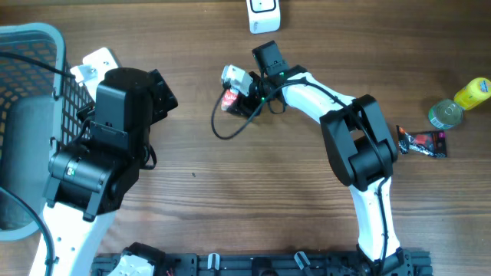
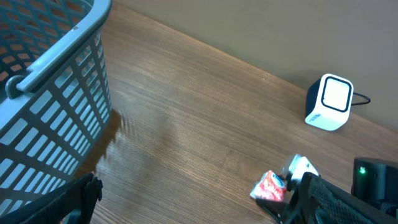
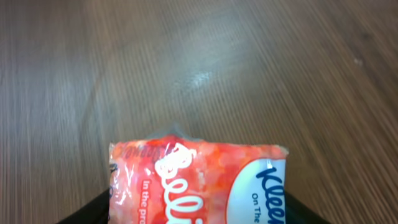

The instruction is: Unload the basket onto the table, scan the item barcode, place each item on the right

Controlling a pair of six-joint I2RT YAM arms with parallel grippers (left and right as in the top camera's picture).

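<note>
A red and white Kleenex tissue pack [image 1: 229, 99] lies on the wooden table left of centre. My right gripper [image 1: 239, 93] reaches it from the right. In the right wrist view the tissue pack [image 3: 199, 180] fills the gap between my dark fingers [image 3: 93, 213], which press against both of its sides. The white barcode scanner [image 1: 264, 15] stands at the far edge, also seen as the scanner [image 2: 329, 102] in the left wrist view. My left gripper [image 2: 193, 208] is open over bare wood beside the basket, with nothing between its fingers; the tissue pack [image 2: 270, 186] lies to its right.
A grey mesh basket [image 1: 34, 46] takes up the left side. A black cable [image 1: 226, 130] loops beside the pack. At the right edge lie a green and yellow bottle [image 1: 459, 103] and a dark snack wrapper [image 1: 422, 142].
</note>
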